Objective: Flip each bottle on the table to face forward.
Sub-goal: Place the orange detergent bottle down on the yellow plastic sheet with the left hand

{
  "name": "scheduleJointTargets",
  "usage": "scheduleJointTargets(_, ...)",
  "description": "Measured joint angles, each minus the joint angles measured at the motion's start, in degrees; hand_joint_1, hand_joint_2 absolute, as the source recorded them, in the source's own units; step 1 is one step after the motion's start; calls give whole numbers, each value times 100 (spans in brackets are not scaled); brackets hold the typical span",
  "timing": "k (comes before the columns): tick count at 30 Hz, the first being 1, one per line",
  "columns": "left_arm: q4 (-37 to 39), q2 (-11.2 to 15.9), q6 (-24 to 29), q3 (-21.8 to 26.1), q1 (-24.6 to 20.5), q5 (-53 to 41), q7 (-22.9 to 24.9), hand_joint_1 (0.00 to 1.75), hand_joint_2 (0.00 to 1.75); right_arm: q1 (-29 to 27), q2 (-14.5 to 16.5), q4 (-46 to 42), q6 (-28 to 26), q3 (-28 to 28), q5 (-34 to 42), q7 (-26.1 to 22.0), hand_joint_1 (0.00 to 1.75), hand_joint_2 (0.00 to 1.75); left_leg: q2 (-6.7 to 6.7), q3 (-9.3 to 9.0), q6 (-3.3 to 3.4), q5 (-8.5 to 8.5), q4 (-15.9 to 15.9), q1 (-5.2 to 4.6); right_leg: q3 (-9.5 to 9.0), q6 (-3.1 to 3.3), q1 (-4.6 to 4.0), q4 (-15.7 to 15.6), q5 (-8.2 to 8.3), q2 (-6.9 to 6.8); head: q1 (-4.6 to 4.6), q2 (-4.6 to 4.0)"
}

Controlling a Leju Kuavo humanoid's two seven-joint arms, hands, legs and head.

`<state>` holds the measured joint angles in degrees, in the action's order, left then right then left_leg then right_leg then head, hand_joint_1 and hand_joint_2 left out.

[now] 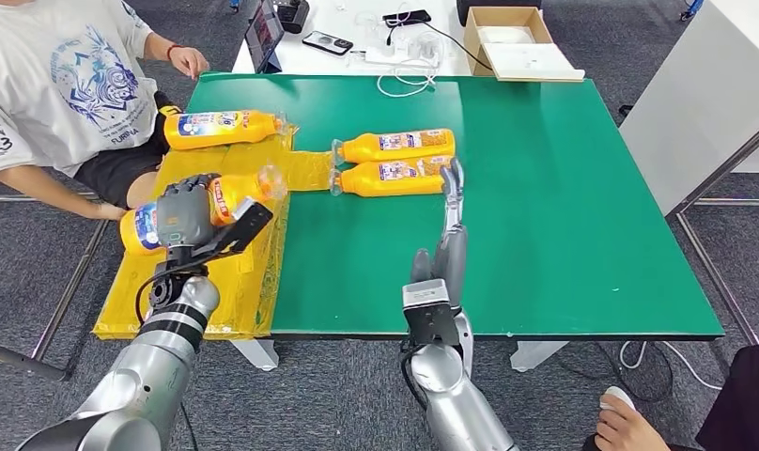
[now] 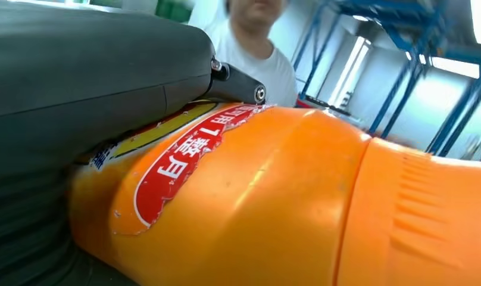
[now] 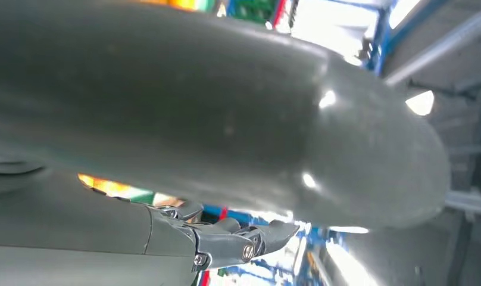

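Note:
Several orange bottles with labels lie on their sides. My left hand (image 1: 186, 212) grips one bottle (image 1: 227, 195) above the yellow sheet (image 1: 254, 282) at the table's left edge; the left wrist view shows this bottle (image 2: 256, 196) close up, with its red label under my left hand (image 2: 77, 89). Another bottle (image 1: 221, 127) lies at the far end of the sheet. Two bottles (image 1: 399, 146) (image 1: 393, 178) lie side by side on the green table (image 1: 545, 207). My right hand (image 1: 450, 230) is stretched out flat and holds nothing, its fingertips (image 1: 454, 175) at the base end of the nearer one. In the right wrist view my right hand (image 3: 226, 119) has its fingers (image 3: 232, 241) extended.
A person in a white T-shirt (image 1: 66, 85) sits at the table's far left corner, one hand near its edge. Beyond it a white table holds a cardboard box (image 1: 518, 39), a phone (image 1: 326, 42) and cables. A person's hand (image 1: 629, 423) is at the lower right.

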<state>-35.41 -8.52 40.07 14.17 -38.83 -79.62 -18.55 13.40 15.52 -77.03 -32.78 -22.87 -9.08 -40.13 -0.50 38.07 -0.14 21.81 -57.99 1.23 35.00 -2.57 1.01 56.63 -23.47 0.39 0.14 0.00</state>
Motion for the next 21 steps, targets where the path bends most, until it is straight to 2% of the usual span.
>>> scheduleJointTargets(3,246,149,2,-109,-13,-778,539,175,175,-33,-50,-221,-118,-34,90,0,0,0,4,-1,0,1,0,0,3,0,0,0,0,1,-1,0)
scheduleJointTargets(7,701,334,-4,-370,-61,-968,894,175,175,-60,-103,-442,-206,-47,137,0,0,0,1,0,-1,0,0,1,3,0,-1,0,-1,0,-1,0)
scheduleJointTargets(13,1330,505,-474,-568,-124,-925,918,175,175,-74,-126,-517,-60,-40,228,0,0,0,2,0,0,0,0,1,2,1,0,0,-1,1,0,0)
scheduleJointTargets(21,1604,630,-783,-826,-146,-869,933,175,175,-72,-125,-389,107,-30,281,0,0,0,-1,-3,-1,1,1,1,-4,1,-1,0,-1,0,-1,0)
